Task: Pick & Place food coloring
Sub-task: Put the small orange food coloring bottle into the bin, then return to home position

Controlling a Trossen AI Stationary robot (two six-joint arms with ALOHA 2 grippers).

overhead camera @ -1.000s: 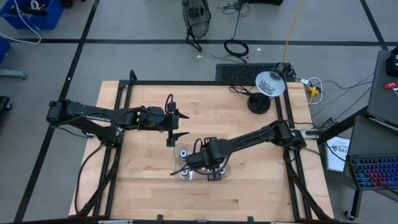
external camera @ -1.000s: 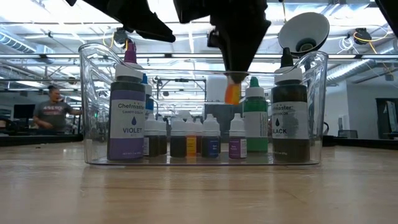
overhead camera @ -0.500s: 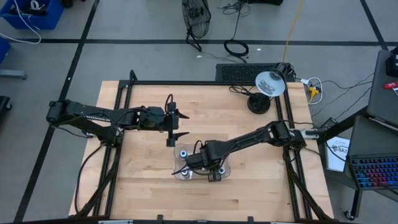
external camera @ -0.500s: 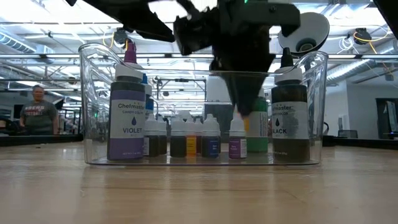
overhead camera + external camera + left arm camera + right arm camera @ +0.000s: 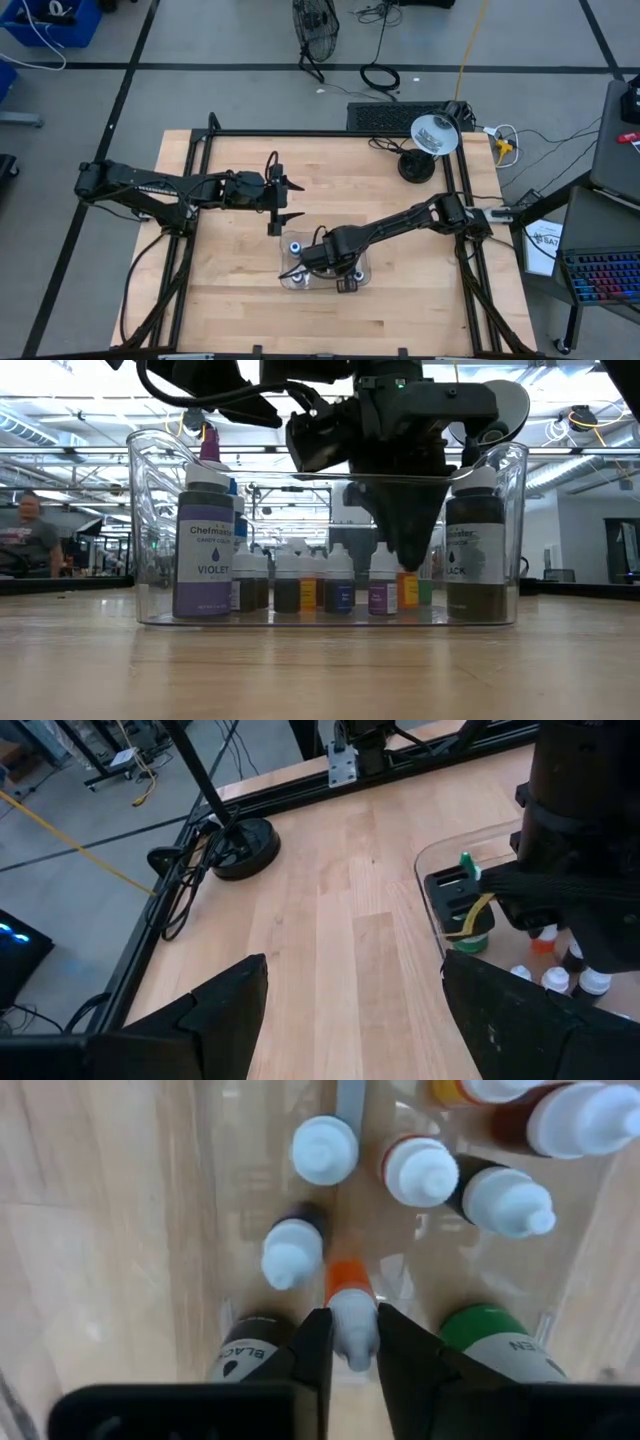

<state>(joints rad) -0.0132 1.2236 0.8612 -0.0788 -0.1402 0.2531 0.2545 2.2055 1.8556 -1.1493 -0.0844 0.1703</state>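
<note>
The right gripper [image 5: 352, 1348], pinching the orange bottle [image 5: 349, 1308], has come down into the tray [image 5: 140, 510] beside the black bottle [image 5: 474, 550], so release seems near; the left gripper [image 5: 284, 203] waits spread behind the tray.

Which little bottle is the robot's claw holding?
The small orange bottle with the white cap. It sits between the right gripper's fingers, inside the clear tray. The other bottles stand free.

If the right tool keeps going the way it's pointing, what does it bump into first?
Probably the floor of the clear plastic tray. The right tool points down into it, closed on a small orange bottle with a white cap, which would touch first.
</note>
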